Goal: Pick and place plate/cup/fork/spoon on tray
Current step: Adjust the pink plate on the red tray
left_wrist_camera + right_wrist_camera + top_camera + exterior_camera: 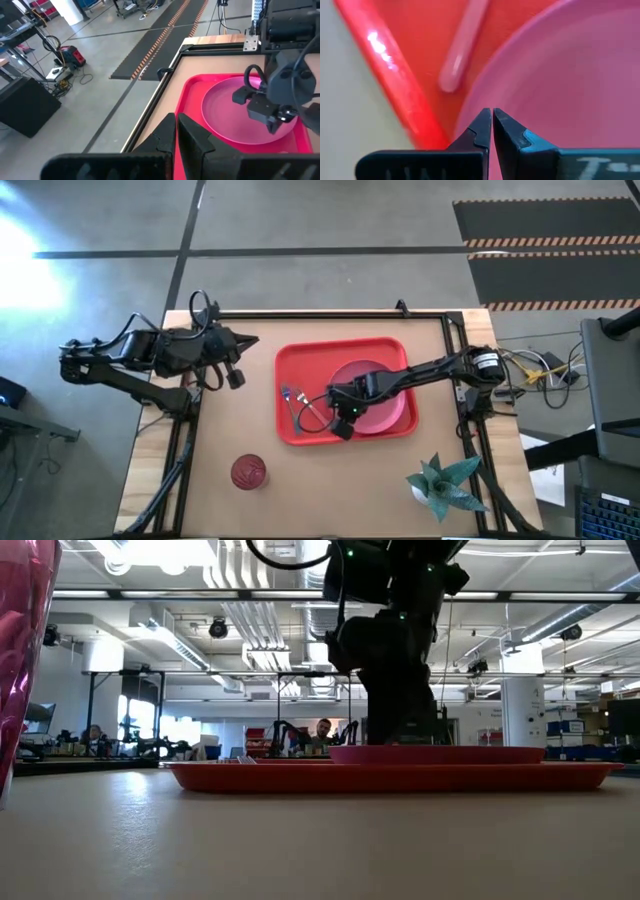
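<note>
The red tray [290, 430] lies mid-table, and the pink plate [390, 412] rests flat in its right half. Also in the tray are the fork's pink handle [462, 50] and the bluish spoon [288, 394], both left of the plate. The dark-red cup [248, 472] stands on the table near the tray's near-left corner. My right gripper [491, 116] is shut and points steeply down at the plate's near-left rim [485, 90]. My left gripper [238, 368] is shut, with nothing in it, raised left of the tray. My right gripper's shut fingertips [482, 122] come from above at the plate's near-left rim, beside the fork's handle. Nothing shows between them. I cannot tell whether they touch the plate.
A green star-shaped plant [445, 485] sits at the table's near right corner. Black frame rails [320, 314] run along the table's edges. A person [322, 730] sits in the room far behind the tray.
</note>
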Tool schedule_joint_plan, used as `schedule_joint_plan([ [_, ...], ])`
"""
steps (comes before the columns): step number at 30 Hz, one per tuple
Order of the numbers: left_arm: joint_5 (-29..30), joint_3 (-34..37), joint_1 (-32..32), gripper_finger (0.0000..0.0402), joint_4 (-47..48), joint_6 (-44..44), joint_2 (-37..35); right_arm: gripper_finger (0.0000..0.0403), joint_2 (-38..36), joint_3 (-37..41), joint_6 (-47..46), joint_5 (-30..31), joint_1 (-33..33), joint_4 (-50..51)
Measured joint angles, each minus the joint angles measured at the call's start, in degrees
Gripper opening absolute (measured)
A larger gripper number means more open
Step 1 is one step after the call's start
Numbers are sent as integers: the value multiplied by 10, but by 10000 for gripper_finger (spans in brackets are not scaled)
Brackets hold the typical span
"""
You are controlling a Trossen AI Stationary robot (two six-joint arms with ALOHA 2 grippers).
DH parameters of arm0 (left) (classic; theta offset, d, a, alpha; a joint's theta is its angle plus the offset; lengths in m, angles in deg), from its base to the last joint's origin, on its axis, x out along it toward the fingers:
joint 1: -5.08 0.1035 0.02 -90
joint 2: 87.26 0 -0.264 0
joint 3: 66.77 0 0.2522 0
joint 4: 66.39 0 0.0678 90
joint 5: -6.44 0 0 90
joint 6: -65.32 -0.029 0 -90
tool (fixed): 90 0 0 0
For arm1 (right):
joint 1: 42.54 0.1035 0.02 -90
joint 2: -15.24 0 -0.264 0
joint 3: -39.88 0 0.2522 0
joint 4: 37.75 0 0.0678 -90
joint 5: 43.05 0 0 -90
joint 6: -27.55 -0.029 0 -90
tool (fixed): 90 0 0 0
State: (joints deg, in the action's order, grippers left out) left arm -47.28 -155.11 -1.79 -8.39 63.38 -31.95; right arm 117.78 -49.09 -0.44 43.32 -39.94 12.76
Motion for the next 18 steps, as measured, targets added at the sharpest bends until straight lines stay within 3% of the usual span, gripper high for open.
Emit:
schedule_joint_plan([
  [18,-1,0,0,0,1,-10,-3,9,0,55,-51,2,3,-161],
])
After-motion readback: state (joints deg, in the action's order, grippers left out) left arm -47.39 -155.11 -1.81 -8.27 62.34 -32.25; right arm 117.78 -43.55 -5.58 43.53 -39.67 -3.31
